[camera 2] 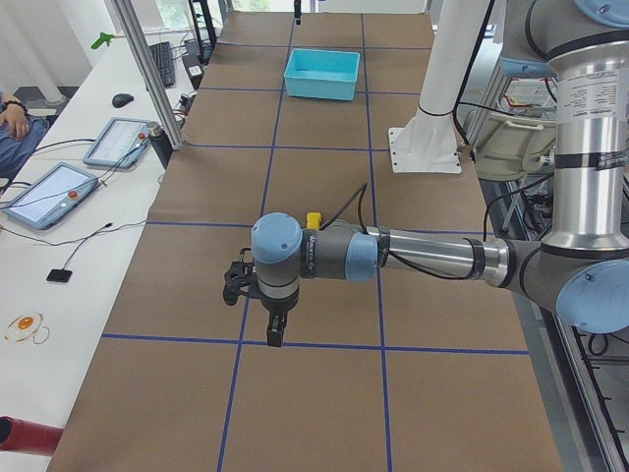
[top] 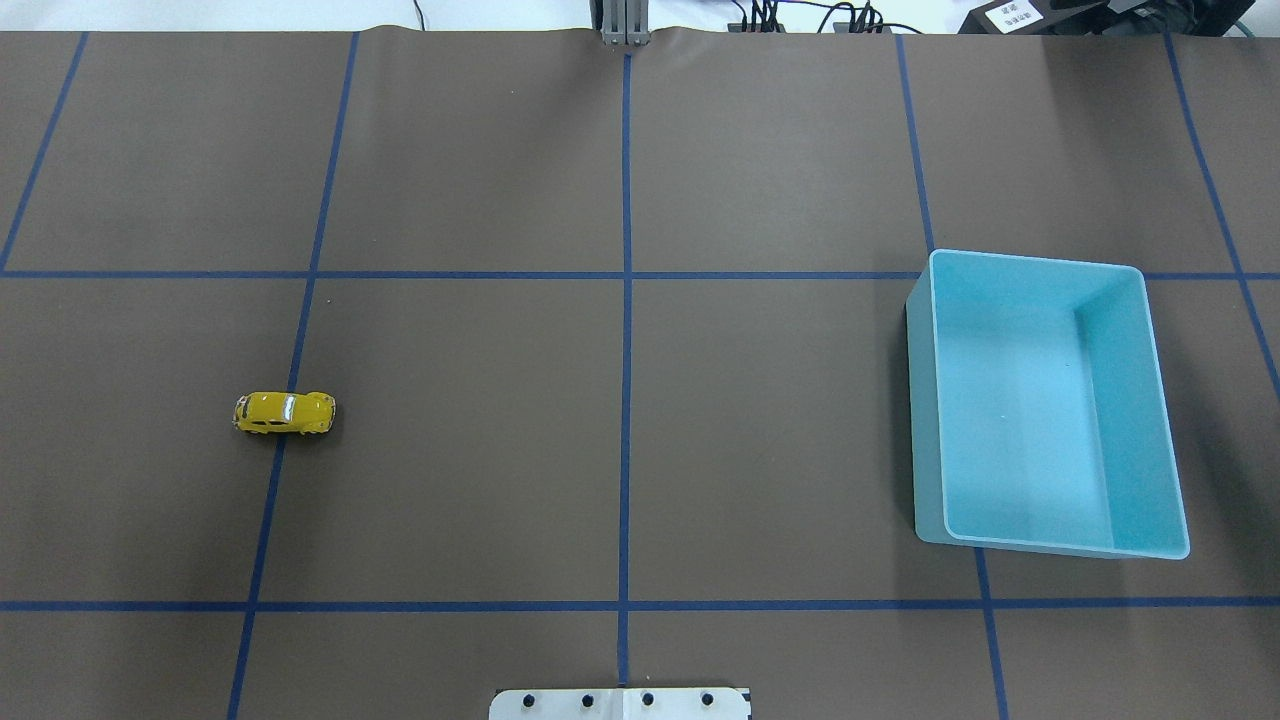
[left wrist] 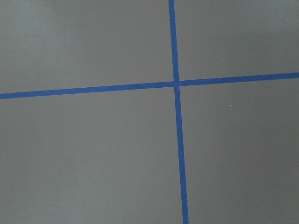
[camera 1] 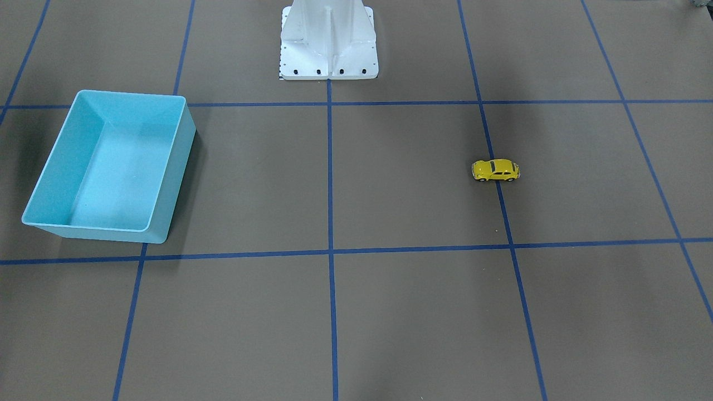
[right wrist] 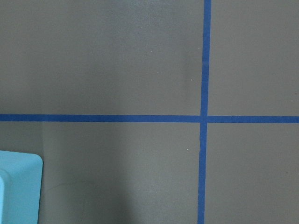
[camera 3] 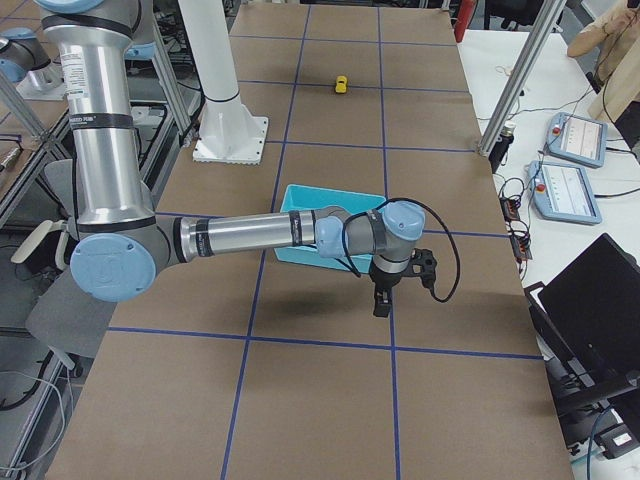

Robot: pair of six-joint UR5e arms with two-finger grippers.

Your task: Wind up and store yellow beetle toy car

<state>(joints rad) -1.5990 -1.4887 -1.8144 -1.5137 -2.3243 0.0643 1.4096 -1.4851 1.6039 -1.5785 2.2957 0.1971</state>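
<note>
The yellow beetle toy car (camera 1: 496, 170) stands on its wheels on the brown mat, on a blue grid line on the robot's left side; it also shows in the overhead view (top: 285, 412). The light blue bin (camera 1: 178, 172) stands empty on the robot's right side (top: 922, 420). My left gripper (camera 2: 267, 317) shows only in the exterior left view, pointing down over the mat, nearer the camera than the car (camera 2: 314, 219). My right gripper (camera 3: 381, 297) shows only in the exterior right and left views, just beside the bin (camera 3: 300, 200). I cannot tell whether either is open or shut.
The white robot pedestal (camera 1: 328, 44) stands at the table's middle on the robot's side. Tablets and cables lie on the side benches (camera 2: 59, 192). A corner of the bin (right wrist: 18, 186) shows in the right wrist view.
</note>
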